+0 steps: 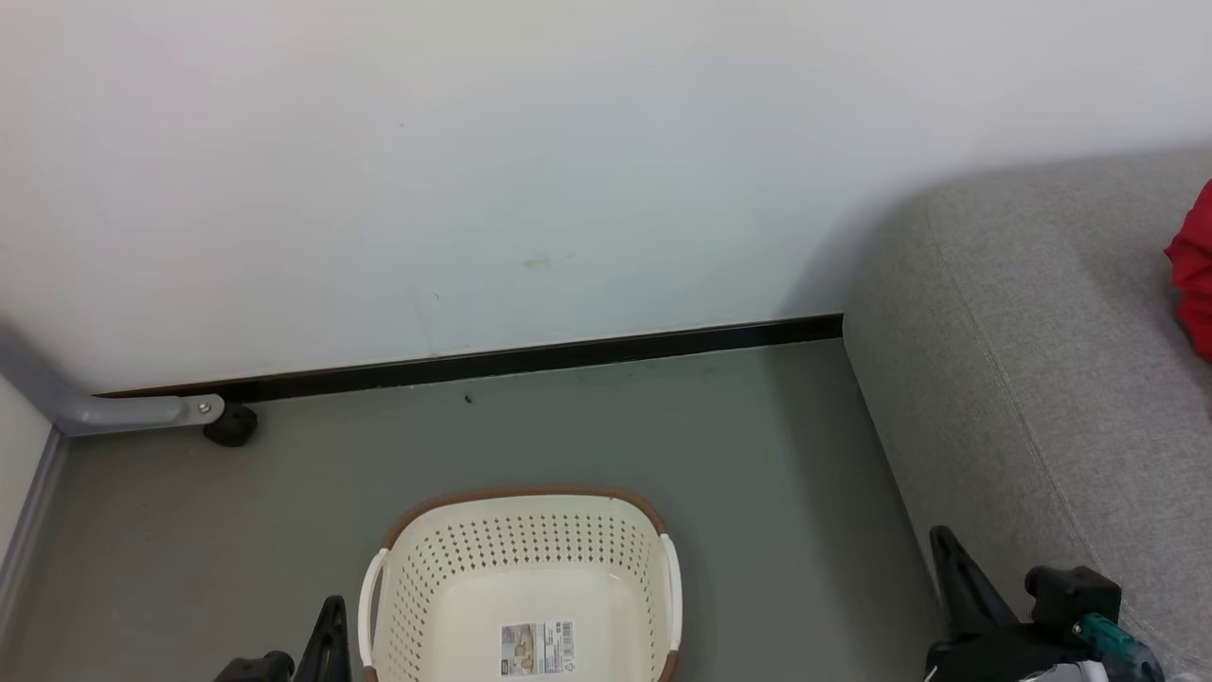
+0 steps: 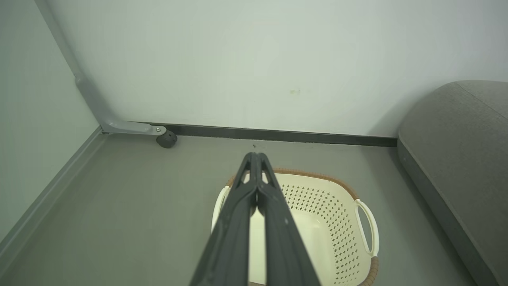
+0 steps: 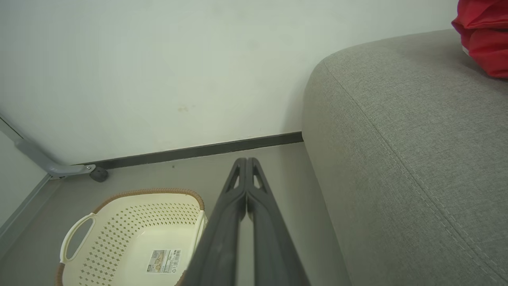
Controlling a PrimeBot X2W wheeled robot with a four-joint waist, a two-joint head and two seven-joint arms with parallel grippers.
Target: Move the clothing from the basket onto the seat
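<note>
Grey floor meets a white wall along a black skirting strip in the head view. The basket (image 1: pixel 530 540) sits between the two hands, just right of the left hand (image 1: pixel 327 637) and well left of the right hand (image 1: pixel 958 573). Its bottom shows bare apart from a paper label (image 1: pixel 537 647). The seat (image 1: pixel 1023 379) lies to the right of the right hand and runs away beyond it. Far ahead and to the right of that hand, a bit of red clothing (image 1: pixel 1195 275) rests on the seat at the picture's edge.

In the left wrist view the left hand (image 2: pixel 257 159) has its two fingers pressed together with nothing between them. The basket (image 2: pixel 317 206) lies under and just past the fingertips. The seat (image 2: pixel 456 159) is well off to the right, and a small black caster (image 2: pixel 166 140) stands ahead to the left by the wall.

In the right wrist view the right hand (image 3: pixel 247 163) is likewise closed flat and empty. The basket (image 3: pixel 151 214) is down to its left, with no clothing in the part that shows. The seat (image 3: pixel 397 139) is close on its right, its long edge running from beside the hand away toward the wall. The red clothing (image 3: pixel 482 35) lies on top, far ahead and to the right.

With the basket seemingly empty and the clothing on the seat, the clothing appears left to carry. Any further reach to the clothing would suit the right arm, which is nearer, going ahead and to the right.
</note>
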